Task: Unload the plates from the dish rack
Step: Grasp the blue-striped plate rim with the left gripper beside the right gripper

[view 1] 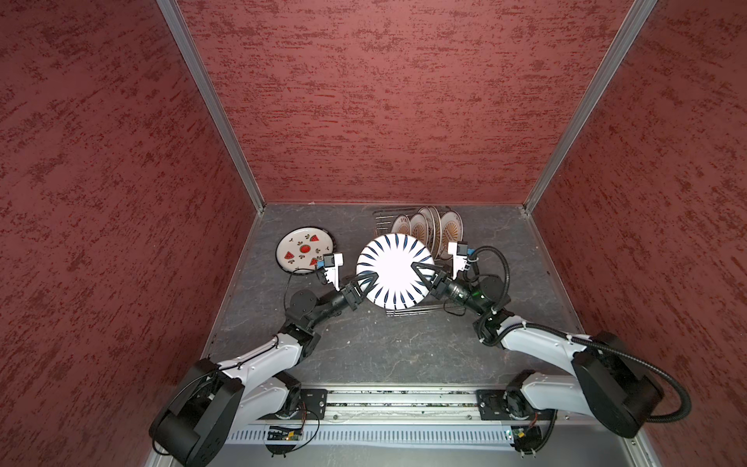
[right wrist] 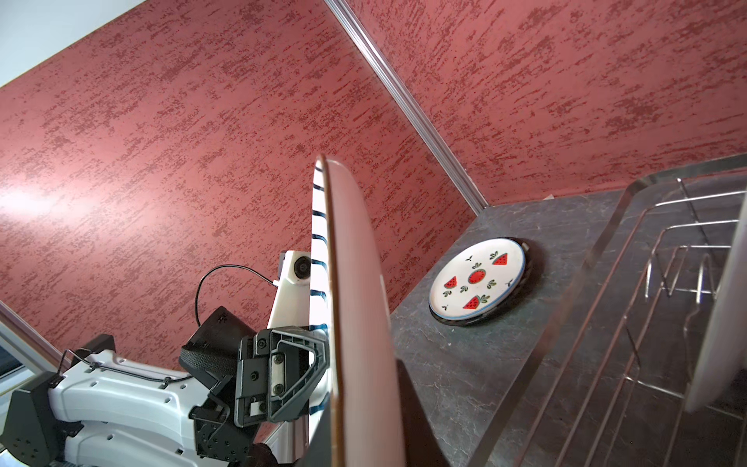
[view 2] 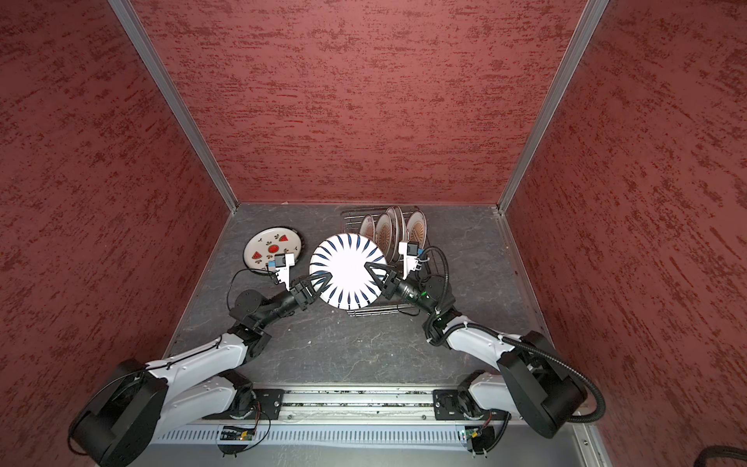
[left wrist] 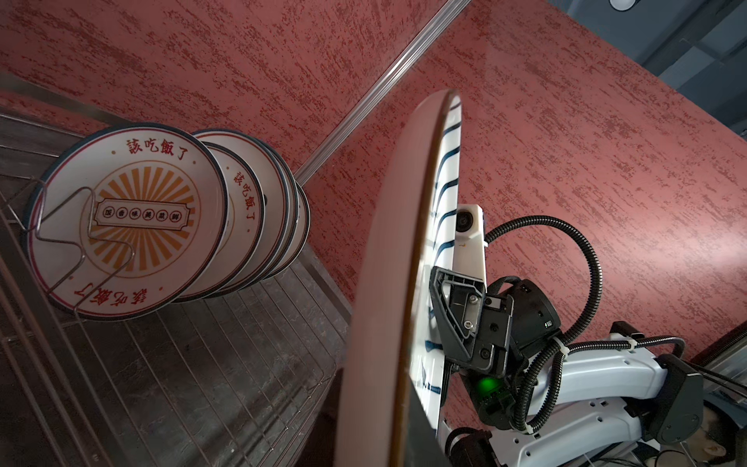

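Striped plate (view 1: 394, 269) is in the air, tilted steeply with its face toward the front, over the near end of the dish rack (left wrist: 202, 364) and overhanging its left side. It touches nothing below.

Right fingers (left wrist: 454, 319) are clamped on its right rim. Left fingers (right wrist: 297, 366) are closed over the opposite rim, one pad flat on the striped face; the pad behind is hidden.

Sunburst plates (view 1: 428, 226) stand upright in the far slots. Watermelon plate (view 1: 304, 250) lies flat on the worktop (view 1: 384, 343), well left of the rack.

Reads as a hand-over, right to left.
- The right should let go only once the left bite is deep and square on the rim.
- Expect sag from a one-sided hold; keep the wrist level.
- Carry left, clear of the wire.
- Set down softly: ceramic on ceramic chips.
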`<state>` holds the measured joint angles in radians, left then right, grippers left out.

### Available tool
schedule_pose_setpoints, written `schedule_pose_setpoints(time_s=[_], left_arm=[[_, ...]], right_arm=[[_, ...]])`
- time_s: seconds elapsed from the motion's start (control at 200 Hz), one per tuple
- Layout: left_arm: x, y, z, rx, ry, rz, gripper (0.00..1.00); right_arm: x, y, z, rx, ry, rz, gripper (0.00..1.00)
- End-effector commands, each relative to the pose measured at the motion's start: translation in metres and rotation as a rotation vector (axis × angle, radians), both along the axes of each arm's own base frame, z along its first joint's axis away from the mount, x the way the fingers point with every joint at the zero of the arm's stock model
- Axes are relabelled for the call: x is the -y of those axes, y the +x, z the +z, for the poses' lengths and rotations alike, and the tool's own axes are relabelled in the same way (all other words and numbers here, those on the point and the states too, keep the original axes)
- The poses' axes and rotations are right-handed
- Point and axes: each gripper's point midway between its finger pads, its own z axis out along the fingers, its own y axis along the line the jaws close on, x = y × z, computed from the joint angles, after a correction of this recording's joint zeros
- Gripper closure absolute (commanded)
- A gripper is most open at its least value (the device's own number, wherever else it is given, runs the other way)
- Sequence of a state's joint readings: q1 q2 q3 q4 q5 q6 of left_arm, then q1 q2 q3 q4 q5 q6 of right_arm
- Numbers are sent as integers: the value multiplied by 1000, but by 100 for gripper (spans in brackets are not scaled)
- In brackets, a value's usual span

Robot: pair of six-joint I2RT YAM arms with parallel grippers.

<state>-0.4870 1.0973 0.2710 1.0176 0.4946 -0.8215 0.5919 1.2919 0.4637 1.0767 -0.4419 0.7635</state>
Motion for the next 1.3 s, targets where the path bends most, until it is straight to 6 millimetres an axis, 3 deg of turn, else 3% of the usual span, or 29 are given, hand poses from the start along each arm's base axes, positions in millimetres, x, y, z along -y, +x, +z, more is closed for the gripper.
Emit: schedule_pose_setpoints(time_s=[0.0,0.286,0.426,0.636,0.656,1.017,1.152,1.293], left_arm=[[12,-5,0,13,40,-53,87],[9,2,16,-17,-10,-28,90],[2,11,20,-52,-37,20,90],[-13,20,31,-65,-114,74,91],[-14,20,31,-68,-121,79,91],[-52,33,35,-107,-254,199,91],[-77,41,32,-145,-291,293,93],[-103,49,33,-163,-327,389,94]], right_arm=[[0,12,35,121,43,-60,88],[-11,16,26,109,12,-19,51],[-10,17,24,117,6,-30,22],[-7,29,13,80,-29,-93,7],[-6,31,11,77,-36,-104,2],[-1,43,2,108,-98,-232,1],[-14,43,1,133,-127,-231,1],[-39,40,1,181,-192,-224,1]])
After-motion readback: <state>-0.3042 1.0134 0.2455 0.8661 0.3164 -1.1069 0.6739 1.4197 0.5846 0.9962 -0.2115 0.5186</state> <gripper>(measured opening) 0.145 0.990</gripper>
